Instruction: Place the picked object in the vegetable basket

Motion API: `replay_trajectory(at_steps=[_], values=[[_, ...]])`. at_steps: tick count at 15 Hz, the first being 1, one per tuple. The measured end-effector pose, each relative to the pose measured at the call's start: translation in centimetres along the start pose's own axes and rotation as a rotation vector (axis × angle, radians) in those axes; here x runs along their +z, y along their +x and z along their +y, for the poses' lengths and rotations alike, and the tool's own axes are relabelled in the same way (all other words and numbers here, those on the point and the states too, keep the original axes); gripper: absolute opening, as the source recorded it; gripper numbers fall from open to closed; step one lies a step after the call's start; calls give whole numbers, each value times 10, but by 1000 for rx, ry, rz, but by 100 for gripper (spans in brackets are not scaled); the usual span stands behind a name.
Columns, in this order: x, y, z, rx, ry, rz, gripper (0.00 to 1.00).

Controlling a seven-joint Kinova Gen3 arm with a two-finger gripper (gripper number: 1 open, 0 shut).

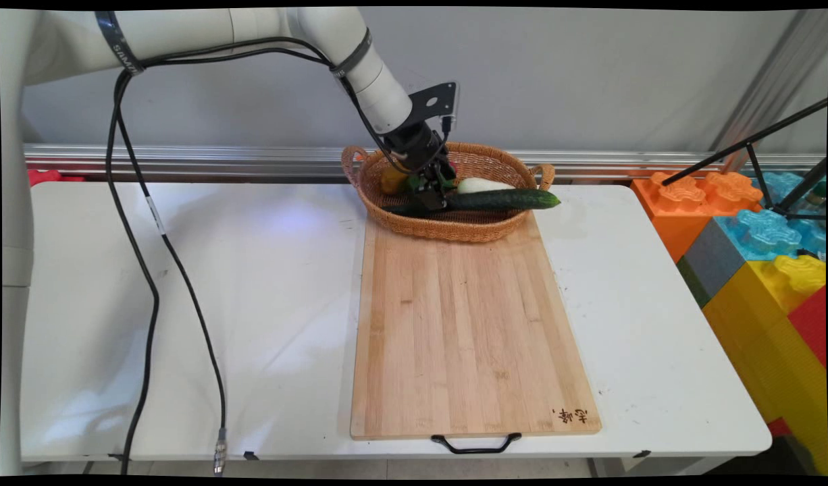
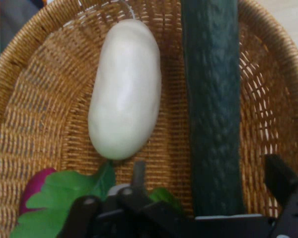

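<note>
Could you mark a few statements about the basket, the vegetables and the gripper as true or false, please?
1. The gripper is down inside the wicker basket. True.
2. The cucumber lies wholly within the basket. False: its right end sticks out over the rim.
3. The cucumber runs between the gripper's fingers in the hand view. True.
4. The white eggplant lies on the wooden cutting board. False: it lies in the basket, beside the cucumber.
5. The cutting board carries sliced vegetables. False: nothing lies on it; only the basket's near edge overlaps its far end.
6. A green leaf shows in the basket near the gripper. True.
</note>
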Motion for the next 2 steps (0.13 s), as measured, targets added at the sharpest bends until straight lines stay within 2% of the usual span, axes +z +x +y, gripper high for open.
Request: replay_trajectory(at_steps=[2], values=[[-2, -1, 0, -21, -6, -4, 100]])
